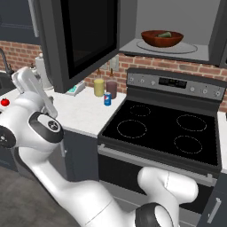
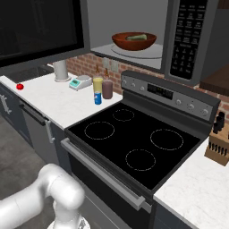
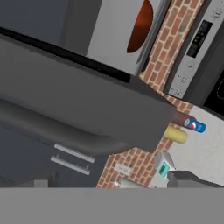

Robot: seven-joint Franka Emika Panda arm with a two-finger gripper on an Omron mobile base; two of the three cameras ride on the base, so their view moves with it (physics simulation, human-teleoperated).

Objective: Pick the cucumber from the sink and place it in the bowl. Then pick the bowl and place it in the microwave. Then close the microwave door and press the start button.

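microwave door (image 1: 86,37) swung open; bowl (image 1: 162,38) with cucumber (image 1: 165,34) inside microwave (image 2: 190,36); hand fingers apart.

Reddish-brown bowl (image 1: 162,39); green cucumber (image 1: 165,34); dark grey microwave door (image 1: 80,40), black glass; red-brick backsplash (image 1: 177,64).

Resting on the glass turntable (image 1: 186,48) inside the microwave (image 2: 134,27): the bowl (image 1: 162,38). On the white counter (image 1: 84,113), at ten o'clock from the stove (image 1: 164,128): yellow jar (image 1: 99,87), brown jar (image 1: 111,89), blue can (image 1: 107,99), teal scale (image 1: 76,89), tomato (image 1: 5,102).
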